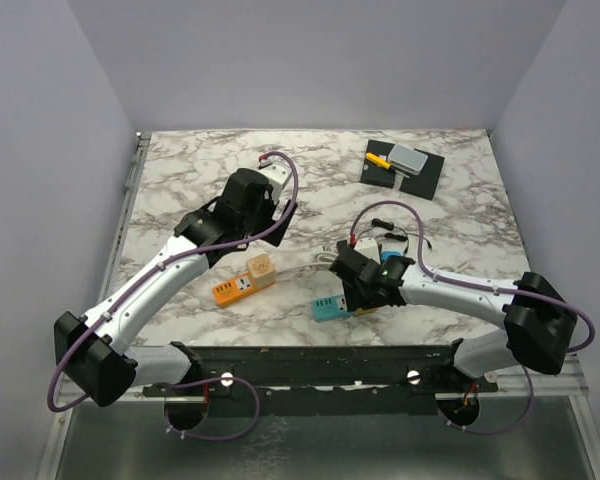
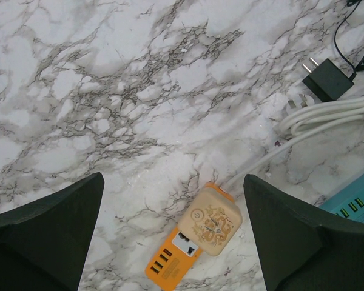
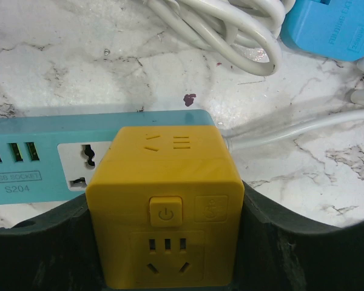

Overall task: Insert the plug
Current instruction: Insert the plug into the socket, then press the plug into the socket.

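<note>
A yellow cube plug [image 3: 164, 200] sits pressed against the right end of the teal power strip [image 3: 42, 157], and its prongs are hidden. My right gripper [image 3: 164, 242] is shut on the cube, with one finger [image 3: 303, 248] against each side. In the top view this gripper [image 1: 365, 285] hovers over the teal strip [image 1: 330, 308]. My left gripper [image 2: 173, 182] hangs open above an orange power strip [image 2: 167, 267] that carries a beige cube plug [image 2: 214, 221], touching neither. From above, the left gripper [image 1: 250, 215] is behind the orange strip [image 1: 235, 288].
Coiled white cable [image 3: 224, 24] and a blue plug [image 3: 330, 24] lie just behind the teal strip. A black adapter [image 2: 326, 82] rests beside the white cable [image 2: 327, 112]. A black pad [image 1: 402, 168] holding a grey box and a yellow item sits at the back right.
</note>
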Motion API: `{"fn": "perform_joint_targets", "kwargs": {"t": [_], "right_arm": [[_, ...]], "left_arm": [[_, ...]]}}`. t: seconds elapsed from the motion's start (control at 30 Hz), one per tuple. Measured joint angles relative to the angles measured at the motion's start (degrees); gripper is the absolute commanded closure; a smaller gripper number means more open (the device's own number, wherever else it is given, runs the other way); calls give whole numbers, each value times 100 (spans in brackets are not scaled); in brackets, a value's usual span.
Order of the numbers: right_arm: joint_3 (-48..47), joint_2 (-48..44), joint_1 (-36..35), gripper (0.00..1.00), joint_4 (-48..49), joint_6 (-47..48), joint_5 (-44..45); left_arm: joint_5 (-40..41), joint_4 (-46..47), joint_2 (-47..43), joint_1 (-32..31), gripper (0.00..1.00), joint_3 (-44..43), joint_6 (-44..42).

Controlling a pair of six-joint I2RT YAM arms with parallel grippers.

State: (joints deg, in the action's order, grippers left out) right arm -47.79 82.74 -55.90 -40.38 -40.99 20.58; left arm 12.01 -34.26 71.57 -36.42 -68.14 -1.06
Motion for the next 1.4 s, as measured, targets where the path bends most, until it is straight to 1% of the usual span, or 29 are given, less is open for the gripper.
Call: {"fn": "perform_joint_targets", "kwargs": {"t": [0.03, 0.07, 0.13, 0.27, 0.3, 0.6, 0.73, 0.83, 0.97, 1.0, 1.17, 1.23, 1.3, 1.33, 1.4], "right_arm": [[2, -9, 0, 46, 2, 2, 0], [0, -20, 0, 36, 0, 0, 0], [-11, -42, 0, 22, -17, -9, -2], [-144, -66, -31, 4, -90, -243, -262], [-179, -52, -46, 1, -144, -271, -354], [-568, 9, -153, 0, -1132, -289, -636], [-916, -13, -153, 0, -1349, -199, -697], [-1025, -109, -153, 4, -1355, -114, -765], [-1027, -170, -153, 20, -1373, -46, -785], [-1027, -175, -153, 22, -1373, -33, -787], [-1027, -175, -153, 23, -1379, 70, -785], [-1027, -175, -153, 28, -1388, 122, -785], [-1027, -175, -153, 38, -1397, 197, -785], [-1027, -175, -153, 44, -1401, 223, -787], [-1027, -175, -153, 65, -1412, 302, -789]], "left_arm": [[-13, -13, 0, -2, 1, 0, 0], [-26, -28, 0, -2, 1, 0, 2], [-61, -39, 0, -2, 1, 0, 2], [-118, -83, 0, -2, 1, -20, 2], [-131, -101, 0, -2, 1, -37, 4], [-214, -120, -15, 0, 1, -85, 7], [-216, -120, -24, 0, 1, -85, 17], [-216, -120, -24, -2, 1, -85, 17], [-216, -120, -24, 0, 1, -85, 17], [-216, -120, -24, 0, 1, -85, 17], [-216, -118, -42, -2, 1, -74, 17], [-216, -120, -55, -2, 1, -72, 17], [-216, -120, -74, 0, 1, -72, 17], [-216, -118, -81, -2, 1, -72, 17], [-216, -118, -90, -2, 1, -72, 17]]}}
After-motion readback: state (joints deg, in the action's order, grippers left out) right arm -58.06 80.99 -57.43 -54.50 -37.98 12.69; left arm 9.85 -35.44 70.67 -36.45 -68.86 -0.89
